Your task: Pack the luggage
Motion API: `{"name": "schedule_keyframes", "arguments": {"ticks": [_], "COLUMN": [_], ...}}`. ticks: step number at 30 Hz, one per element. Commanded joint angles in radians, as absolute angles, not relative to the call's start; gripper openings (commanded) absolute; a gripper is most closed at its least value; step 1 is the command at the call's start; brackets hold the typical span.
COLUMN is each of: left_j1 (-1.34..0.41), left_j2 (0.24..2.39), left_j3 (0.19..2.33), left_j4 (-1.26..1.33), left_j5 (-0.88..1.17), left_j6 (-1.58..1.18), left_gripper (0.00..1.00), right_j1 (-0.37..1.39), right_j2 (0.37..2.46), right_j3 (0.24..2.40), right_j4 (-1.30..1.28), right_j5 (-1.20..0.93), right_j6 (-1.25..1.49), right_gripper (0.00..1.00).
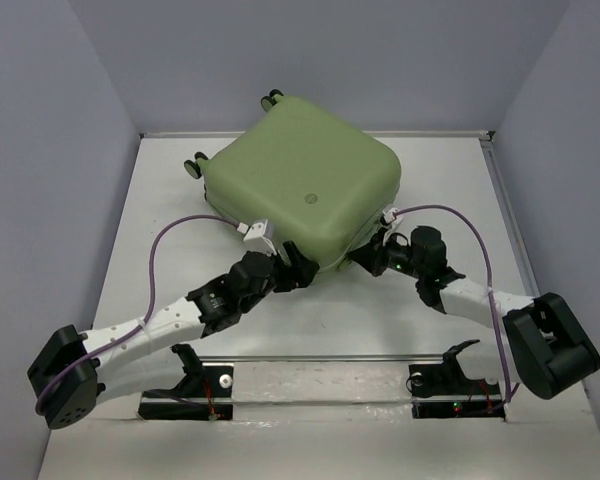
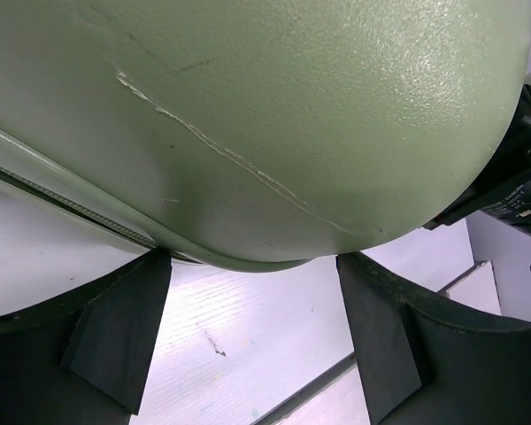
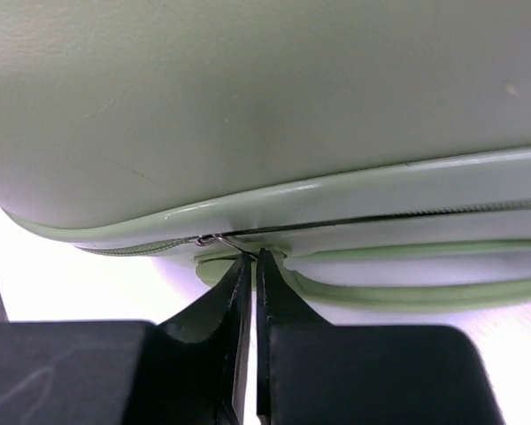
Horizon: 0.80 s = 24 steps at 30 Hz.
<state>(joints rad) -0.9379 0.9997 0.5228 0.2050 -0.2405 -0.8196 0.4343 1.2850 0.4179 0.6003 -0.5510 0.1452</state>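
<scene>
Pinches the zipper pull (image 3: pixel 217 241) on the near side of the luggage (image 1: pixel 300 185) between closed right fingers (image 3: pixel 245 270), probably to run the zip. Holds left fingers (image 1: pixel 298 266) spread wide at its near corner, seemingly bracing it flat on the table (image 1: pixel 160 220).

1. Round emblem (image 1: pixel 307 198) on the luggage (image 1: pixel 280 150) lid: too small to read.
2. Pale lettering (image 2: pixel 511 197) on the black housing (image 2: pixel 504 168) right of the luggage: blurred, illegible.
</scene>
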Motion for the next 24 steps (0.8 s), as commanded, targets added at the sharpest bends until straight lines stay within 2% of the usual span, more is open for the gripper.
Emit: {"name": "schedule_keyframes", "arguments": {"ticks": [1, 8, 10, 14, 18, 21, 24], "left_j1": [-0.923, -0.914, -0.914, -0.914, -0.913, -0.907, -0.902], "left_j2": [1.020, 1.063, 1.086, 1.088, 1.051, 1.029, 1.019], "left_j3": [0.592, 0.653, 0.676, 0.678, 0.661, 0.646, 0.637], "left_j4": [0.281, 0.314, 0.318, 0.322, 0.296, 0.281, 0.285], "left_j5": [-0.313, -0.321, -0.311, -0.302, -0.316, -0.321, -0.314], "left_j6": [-0.798, -0.762, -0.756, -0.761, -0.759, -0.755, -0.752], "left_gripper": [0.86, 0.85, 0.85, 0.85, 0.85, 0.85, 0.85], "right_j1": [0.451, 0.564, 0.632, 0.632, 0.572, 0.535, 0.526], "right_j2": [1.191, 0.990, 0.953, 0.949, 1.047, 1.113, 1.153], "right_j3": [0.402, 0.339, 0.330, 0.331, 0.393, 0.442, 0.469], "right_j4": [0.770, 0.507, 0.401, 0.359, 0.365, 0.380, 0.429], "right_j5": [-0.585, -0.443, -0.315, -0.157, -0.057, -0.048, -0.124], "right_j6": [0.238, 0.304, 0.292, 0.269, 0.256, 0.178, 0.094], "right_gripper": [0.07, 0.07, 0.07, 0.08, 0.15, 0.31, 0.42]}}
